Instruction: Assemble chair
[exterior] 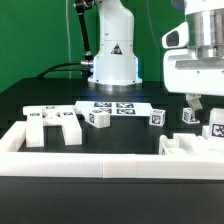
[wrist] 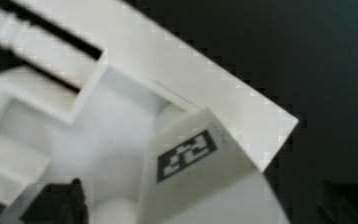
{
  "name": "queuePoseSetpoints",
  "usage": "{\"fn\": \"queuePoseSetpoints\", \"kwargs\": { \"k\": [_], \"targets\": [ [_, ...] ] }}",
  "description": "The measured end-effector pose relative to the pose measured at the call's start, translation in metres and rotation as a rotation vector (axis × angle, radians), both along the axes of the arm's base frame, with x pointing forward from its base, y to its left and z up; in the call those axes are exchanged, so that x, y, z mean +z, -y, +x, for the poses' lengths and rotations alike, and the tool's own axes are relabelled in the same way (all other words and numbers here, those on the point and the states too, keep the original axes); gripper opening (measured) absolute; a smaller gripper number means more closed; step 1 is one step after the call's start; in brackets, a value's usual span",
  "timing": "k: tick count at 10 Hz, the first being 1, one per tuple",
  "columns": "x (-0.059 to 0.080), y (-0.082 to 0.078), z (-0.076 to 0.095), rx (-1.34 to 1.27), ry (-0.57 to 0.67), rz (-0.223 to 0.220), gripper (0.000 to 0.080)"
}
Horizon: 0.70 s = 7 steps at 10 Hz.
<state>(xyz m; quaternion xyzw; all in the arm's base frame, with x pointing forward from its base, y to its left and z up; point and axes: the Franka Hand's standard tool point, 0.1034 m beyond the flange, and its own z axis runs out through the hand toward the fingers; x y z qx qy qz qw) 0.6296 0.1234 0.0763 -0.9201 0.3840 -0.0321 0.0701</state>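
My gripper [exterior: 205, 103] hangs at the exterior view's right, just above a blocky white chair part [exterior: 186, 146] lying by the front rail. In the wrist view this part [wrist: 140, 110] fills most of the picture and carries a square tag [wrist: 188, 148]. The dark fingers [wrist: 51, 202] stand wide apart on either side of it, and the gripper [wrist: 194, 208] is open. Whether the fingers touch the part I cannot tell. Another white chair part with tags [exterior: 52, 122] lies at the exterior view's left. Small tagged chair blocks [exterior: 97, 117] [exterior: 156, 117] [exterior: 190, 115] lie across the middle.
The marker board [exterior: 116, 107] lies flat in front of the robot's white base [exterior: 113, 55]. A long low white border rail [exterior: 100, 162] runs along the front and up the left side. The table top [exterior: 120, 135] is black.
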Motion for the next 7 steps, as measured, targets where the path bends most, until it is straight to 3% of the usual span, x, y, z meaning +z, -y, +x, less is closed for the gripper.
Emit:
{"fn": "queuePoseSetpoints", "kwargs": {
  "k": [4, 7],
  "targets": [
    [0.0037, 0.0017, 0.0043, 0.313, 0.034, -0.052, 0.0649],
    [0.0041, 0.0019, 0.0049, 0.358, 0.041, -0.058, 0.0635]
  ]
}}
